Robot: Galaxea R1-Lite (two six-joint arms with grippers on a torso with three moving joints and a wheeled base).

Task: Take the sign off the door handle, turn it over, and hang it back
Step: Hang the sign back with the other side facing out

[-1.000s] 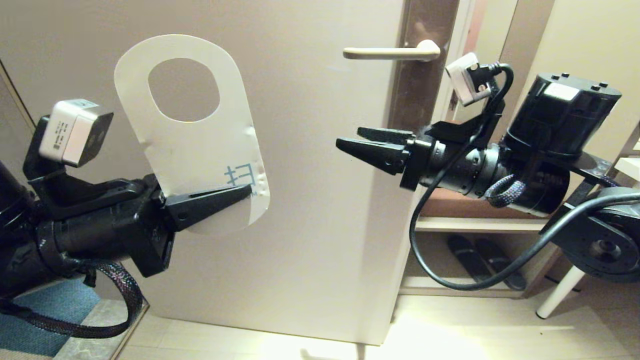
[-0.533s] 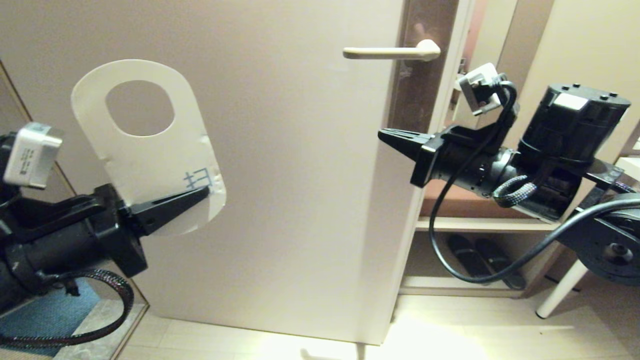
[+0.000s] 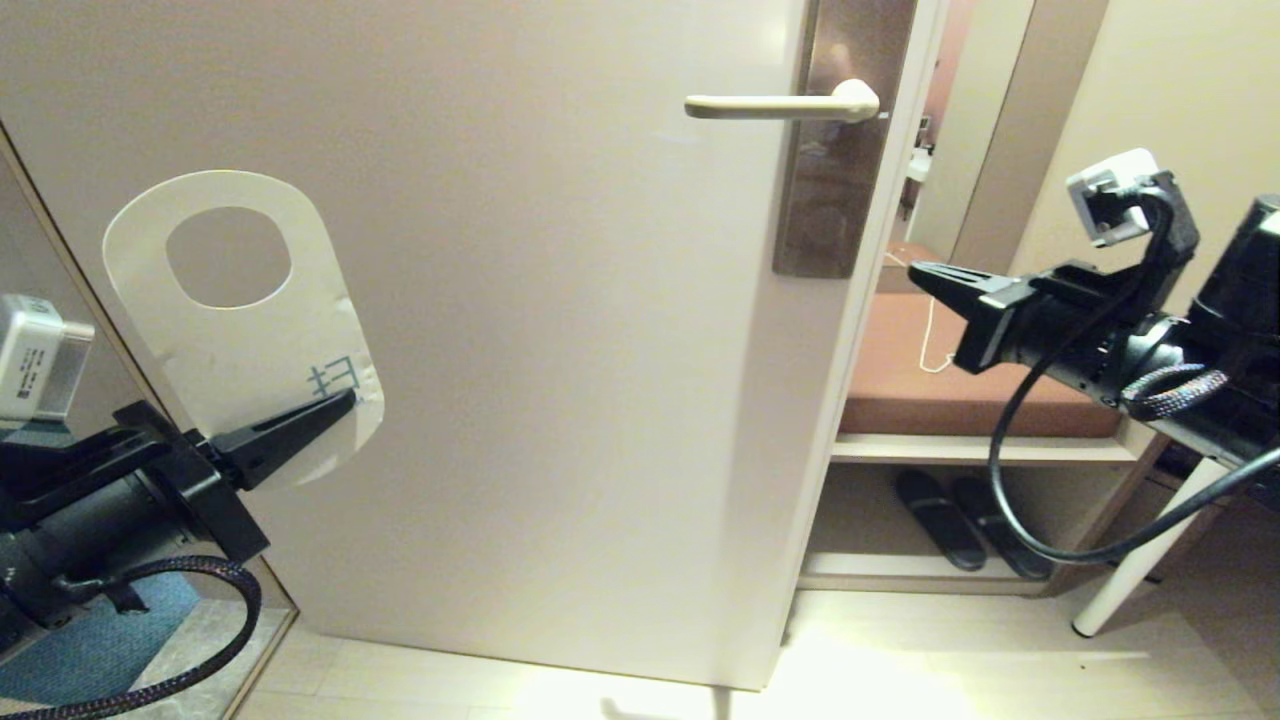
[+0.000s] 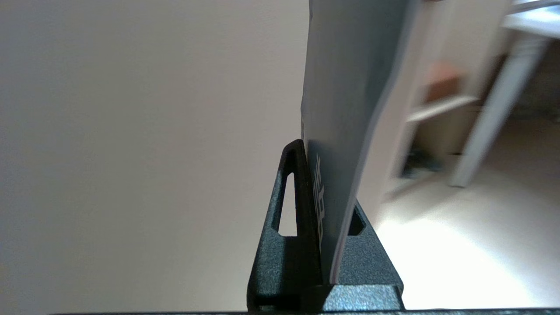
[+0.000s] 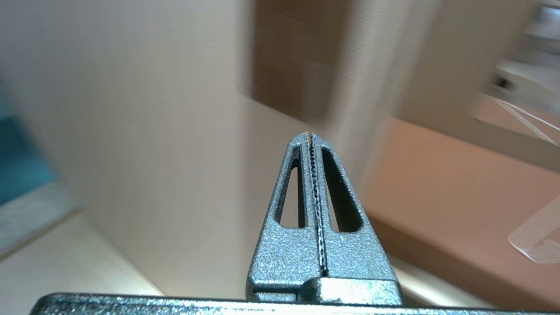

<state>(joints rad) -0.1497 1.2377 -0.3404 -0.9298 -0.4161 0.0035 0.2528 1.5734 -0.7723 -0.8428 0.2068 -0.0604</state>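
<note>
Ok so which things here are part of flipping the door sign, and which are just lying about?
Job:
sign, pinched in the left hand
door handle, bare
right hand, shut, empty

Lying about:
slippers on the low shelf
brown cushion

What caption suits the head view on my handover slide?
Left gripper holds the sign white face out, off the bare door handle; right gripper shut, empty.
</note>
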